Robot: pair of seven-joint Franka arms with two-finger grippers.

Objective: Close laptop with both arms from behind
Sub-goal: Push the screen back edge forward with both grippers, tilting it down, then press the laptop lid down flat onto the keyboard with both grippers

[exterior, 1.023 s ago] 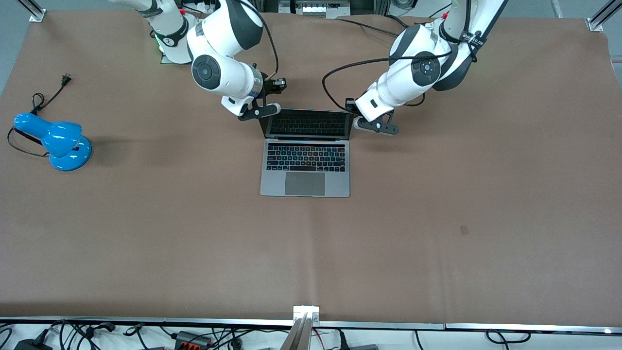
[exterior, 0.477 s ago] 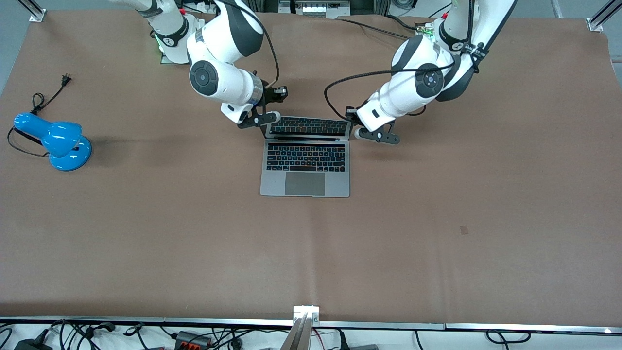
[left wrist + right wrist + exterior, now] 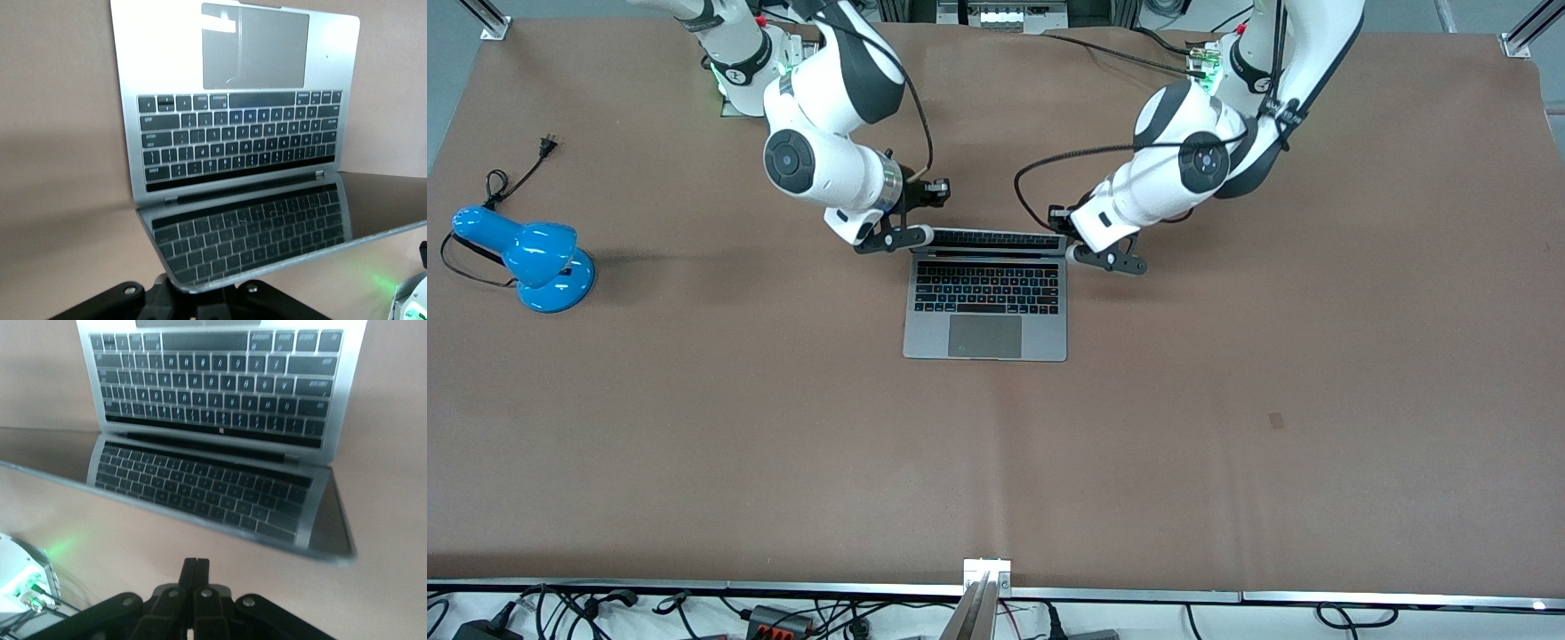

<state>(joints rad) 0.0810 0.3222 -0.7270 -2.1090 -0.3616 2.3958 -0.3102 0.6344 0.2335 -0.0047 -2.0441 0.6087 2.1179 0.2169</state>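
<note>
The blue desk lamp (image 3: 525,258) stands on the bench (image 3: 1227,427) at the right arm's end. The right tool (image 3: 911,233), fingers pressed together, sits at one upper corner of the laptop (image 3: 987,298) screen, mid-bench. The left tool (image 3: 1074,251) is at the other corner; its fingers are together too.

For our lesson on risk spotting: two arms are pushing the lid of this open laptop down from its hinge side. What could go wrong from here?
1. The left pincer and right pincer press at opposite corners of the slim silver-grey laptop; uneven pushing might twist its lid.
2. The lid looks about upright; it could drop hard onto the black keyboard.
3. The laptop sits loose on the brown table, so it may slide.
</note>
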